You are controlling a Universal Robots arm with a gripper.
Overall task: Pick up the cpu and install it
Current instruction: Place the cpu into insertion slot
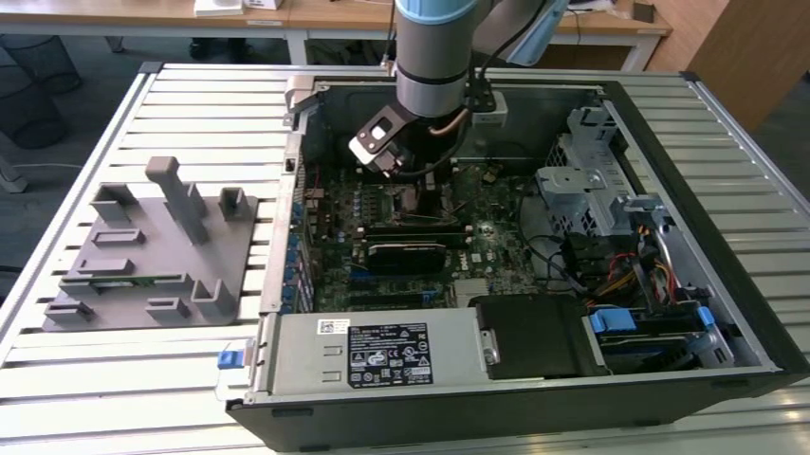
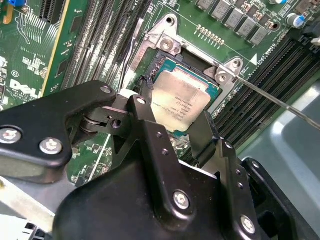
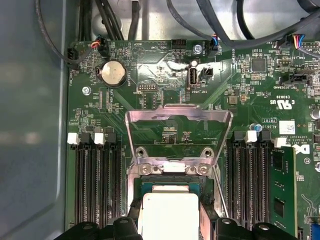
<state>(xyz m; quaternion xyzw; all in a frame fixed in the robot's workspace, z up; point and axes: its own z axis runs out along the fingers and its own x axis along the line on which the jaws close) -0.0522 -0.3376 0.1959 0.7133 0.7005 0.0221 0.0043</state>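
Gripper [image 2: 172,119]: hung low over the socket [image 2: 165,45], seemingly to seat the cpu [image 2: 182,97] squarely.
Jaws: clamped or freed, could not tell.

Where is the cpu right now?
In both wrist views the cpu sits at the open socket, beside the raised load plate, between the memory slots.

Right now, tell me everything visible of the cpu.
The cpu is a flat square chip, dull silver metal top with faint print, thin green border. It sits level within the socket frame, beside the hinged-open load plate. The gripper straddles it and hides its near edge; whether they touch is unclear.
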